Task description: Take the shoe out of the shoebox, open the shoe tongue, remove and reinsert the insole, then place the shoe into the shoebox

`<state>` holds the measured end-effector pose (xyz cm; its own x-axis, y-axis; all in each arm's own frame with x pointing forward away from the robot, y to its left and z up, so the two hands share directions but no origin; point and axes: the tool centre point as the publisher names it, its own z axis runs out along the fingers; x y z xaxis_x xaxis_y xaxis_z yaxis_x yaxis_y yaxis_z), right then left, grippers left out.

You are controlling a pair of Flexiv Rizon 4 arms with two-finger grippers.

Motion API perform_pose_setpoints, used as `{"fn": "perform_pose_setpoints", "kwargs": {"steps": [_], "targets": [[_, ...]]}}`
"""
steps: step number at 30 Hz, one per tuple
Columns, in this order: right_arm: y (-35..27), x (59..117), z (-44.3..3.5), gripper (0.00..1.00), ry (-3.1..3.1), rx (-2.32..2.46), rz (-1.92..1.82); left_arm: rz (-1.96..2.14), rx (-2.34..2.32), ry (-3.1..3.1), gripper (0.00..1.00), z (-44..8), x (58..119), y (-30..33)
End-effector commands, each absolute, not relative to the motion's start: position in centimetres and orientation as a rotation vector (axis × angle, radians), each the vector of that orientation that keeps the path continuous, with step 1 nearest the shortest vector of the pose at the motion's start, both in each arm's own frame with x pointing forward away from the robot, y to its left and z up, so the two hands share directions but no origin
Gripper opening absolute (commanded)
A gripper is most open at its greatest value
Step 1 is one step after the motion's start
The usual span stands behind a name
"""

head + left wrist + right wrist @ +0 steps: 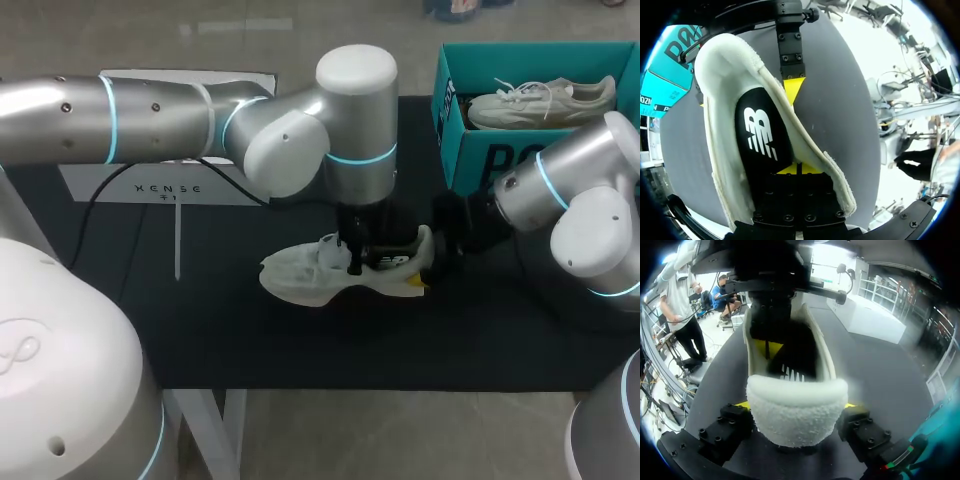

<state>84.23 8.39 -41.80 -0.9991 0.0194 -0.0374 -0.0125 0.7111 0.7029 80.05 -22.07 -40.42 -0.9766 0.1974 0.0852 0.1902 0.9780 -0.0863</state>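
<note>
Shoe (300,275) is laid on the surface (200,320) just in front of the shoebox (480,160), its heel clamped by the right gripper (796,406), while the insole (762,132) is pinched by the left gripper (797,169), tips together. The insole could be buckled if pushed crookedly. Its toe end is hidden inside.

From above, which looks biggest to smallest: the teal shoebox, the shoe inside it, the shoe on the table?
1. teal shoebox: biggest.
2. shoe on the table and shoe inside the box: about alike. The table one is partly covered, so I won't rank them.
</note>
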Motion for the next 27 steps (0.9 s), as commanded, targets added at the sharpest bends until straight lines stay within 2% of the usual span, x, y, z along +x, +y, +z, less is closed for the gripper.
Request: {"fn": "perform_pose_setpoints", "kwargs": {"steps": [1, 2, 3, 4, 6, 12, 19, 23, 25, 27], "targets": [[8.5, 84.5, -41.8, 0.00, 2.867, 0.009, 1.174, 0.102, -0.292, -3.037, 0.35, -41.0, 79.7, -21.9], [8.5, 84.5, -41.8, 0.00, 2.867, 0.009, 1.174, 0.103, -0.289, -3.042, 0.46, -41.1, 79.8, -21.8], [8.5, 84.5, -41.8, 0.00, 2.867, 0.009, 1.174, 0.105, -0.287, -3.047, 0.53, -41.1, 79.9, -21.8], [8.5, 84.5, -41.8, 0.00, 2.867, 0.009, 1.174, 0.107, -0.284, -3.061, 0.69, -41.3, 80.1, -21.7], [8.5, 84.5, -41.8, 0.00, 2.867, 0.009, 1.174, 0.109, -0.275, -3.087, 0.84, -41.5, 80.5, -21.7], [8.5, 84.5, -41.8, 0.00, 2.867, 0.009, 1.174, 0.096, -0.248, -3.157, 0.85, -42.1, 81.4, -21.9], [8.5, 84.5, -41.8, 0.00, 2.867, 0.009, 1.174, 0.072, -0.142, -3.274, 1.00, -42.1, 81.7, -22.1], [8.5, 84.5, -41.8, 0.00, 2.867, 0.009, 1.174, 0.058, -0.136, -3.267, 1.00, -42.7, 82.1, -22.1], [8.5, 84.5, -41.8, 0.00, 2.867, 0.009, 1.174, 0.055, -0.135, -3.264, 0.78, -42.8, 82.4, -22.1], [8.5, 84.5, -41.8, 0.00, 2.867, 0.009, 1.174, 0.048, -0.129, -3.265, 0.47, -42.9, 82.7, -22.0]]}}
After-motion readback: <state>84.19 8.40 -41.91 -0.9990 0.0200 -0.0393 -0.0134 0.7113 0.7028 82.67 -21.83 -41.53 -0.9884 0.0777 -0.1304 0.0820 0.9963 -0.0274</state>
